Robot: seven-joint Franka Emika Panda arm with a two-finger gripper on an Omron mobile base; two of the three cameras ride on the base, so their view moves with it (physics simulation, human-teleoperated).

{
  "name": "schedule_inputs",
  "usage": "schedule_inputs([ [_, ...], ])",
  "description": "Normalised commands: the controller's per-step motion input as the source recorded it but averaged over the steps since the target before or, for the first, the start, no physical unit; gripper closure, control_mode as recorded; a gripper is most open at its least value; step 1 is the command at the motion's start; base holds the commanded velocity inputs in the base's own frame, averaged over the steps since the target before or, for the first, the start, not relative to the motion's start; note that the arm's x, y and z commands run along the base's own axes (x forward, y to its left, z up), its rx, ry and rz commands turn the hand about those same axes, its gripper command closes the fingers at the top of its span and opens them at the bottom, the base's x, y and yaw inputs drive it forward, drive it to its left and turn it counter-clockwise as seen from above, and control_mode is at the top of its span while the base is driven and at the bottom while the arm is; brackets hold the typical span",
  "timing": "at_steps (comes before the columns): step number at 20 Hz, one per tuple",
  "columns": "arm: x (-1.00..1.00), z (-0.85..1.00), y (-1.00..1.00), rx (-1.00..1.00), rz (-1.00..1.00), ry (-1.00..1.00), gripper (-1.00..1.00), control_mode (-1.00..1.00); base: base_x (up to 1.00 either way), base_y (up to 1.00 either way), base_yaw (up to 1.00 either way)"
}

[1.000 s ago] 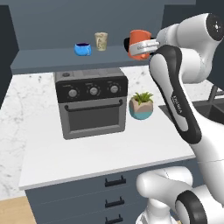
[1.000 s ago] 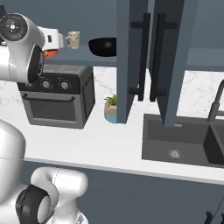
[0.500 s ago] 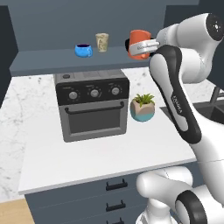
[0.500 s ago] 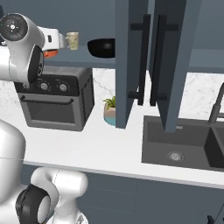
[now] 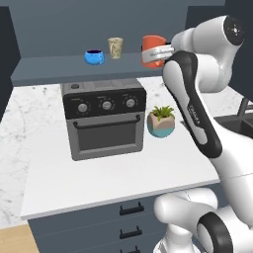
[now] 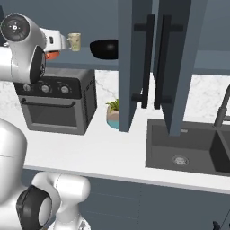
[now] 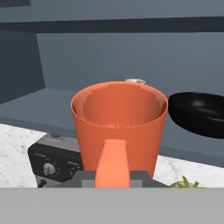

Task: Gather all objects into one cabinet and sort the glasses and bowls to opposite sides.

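Note:
My gripper is shut on the orange cup, which it holds upright just above the right part of the cabinet shelf. In the hand view the orange cup stands close in front, its mouth open upward. Left of it on the shelf stand the beige cup and the small blue mug. The wide black bowl lies on the same shelf to the right of the beige cup, and it also shows as the black bowl beside the held cup.
A dark toaster oven sits on the white marble counter under the shelf, with a potted plant to its right. Two open cabinet doors hang right of the shelf. A dark sink lies further right.
The whole picture has shifted slightly, most in the right base view, so the camera has moved. The gripper still holds the orange cup at the shelf.

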Motion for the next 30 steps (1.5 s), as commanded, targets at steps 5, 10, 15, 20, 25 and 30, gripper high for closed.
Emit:
schedule_inputs([
  [5, 0.5, -0.15, 0.22, 0.01, 0.0, 0.0, 1.0, -1.0, 0.0, 0.0, 0.0],
  [10, 0.46, -0.02, 0.3, 0.0, 0.0, 0.0, 1.0, -1.0, 0.0, 0.0, 0.0],
  [15, 0.45, -0.17, 0.22, 0.0, 0.0, 0.0, 1.0, -1.0, 0.0, 0.0, 0.0],
  [20, 0.48, -0.23, 0.06, 0.0, 0.0, 0.0, 1.0, -1.0, 0.0, 0.0, 0.0],
  [25, 0.54, -0.23, 0.01, 0.0, 0.0, 0.01, 1.0, -1.0, 0.0, 0.0, 0.0],
  [30, 0.56, -0.27, 0.02, 0.0, 0.0, 0.01, 1.0, -1.0, 0.0, 0.0, 0.0],
])
